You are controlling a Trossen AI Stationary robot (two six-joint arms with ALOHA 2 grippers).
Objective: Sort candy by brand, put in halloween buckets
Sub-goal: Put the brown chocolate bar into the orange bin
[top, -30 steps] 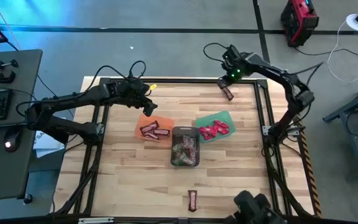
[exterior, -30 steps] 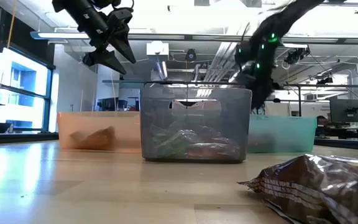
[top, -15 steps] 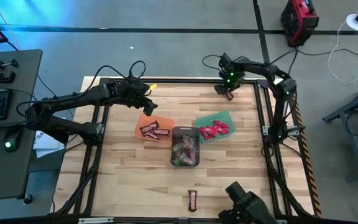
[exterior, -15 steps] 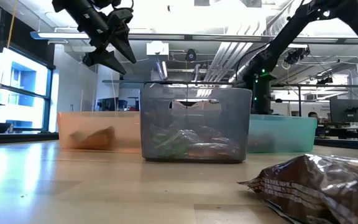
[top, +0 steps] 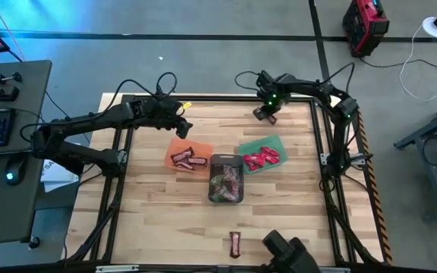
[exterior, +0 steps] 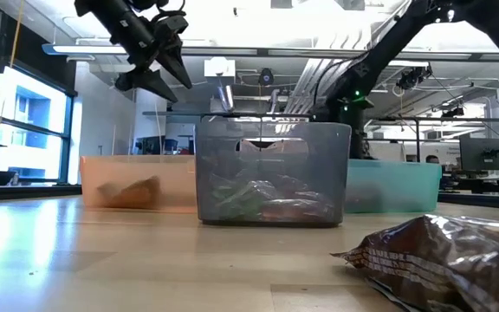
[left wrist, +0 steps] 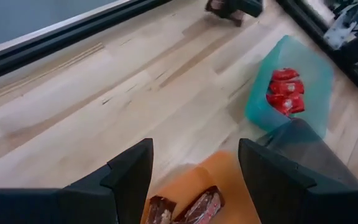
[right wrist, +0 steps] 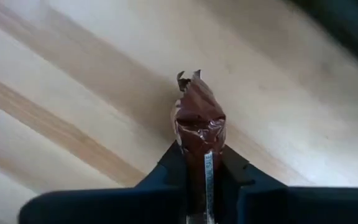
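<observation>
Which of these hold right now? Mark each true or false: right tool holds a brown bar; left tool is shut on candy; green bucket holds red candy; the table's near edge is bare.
1. The right tool is shut on a dark brown wrapped bar. True.
2. The left tool grips a candy. False: it is open and empty above the translucent orange bucket.
3. The green bucket holds red-wrapped candies. True.
4. No candy lies near the table's front edge. False: one brown bar lies there.

Grey floor [top: 203, 19], bright window [exterior: 33, 121]
</observation>
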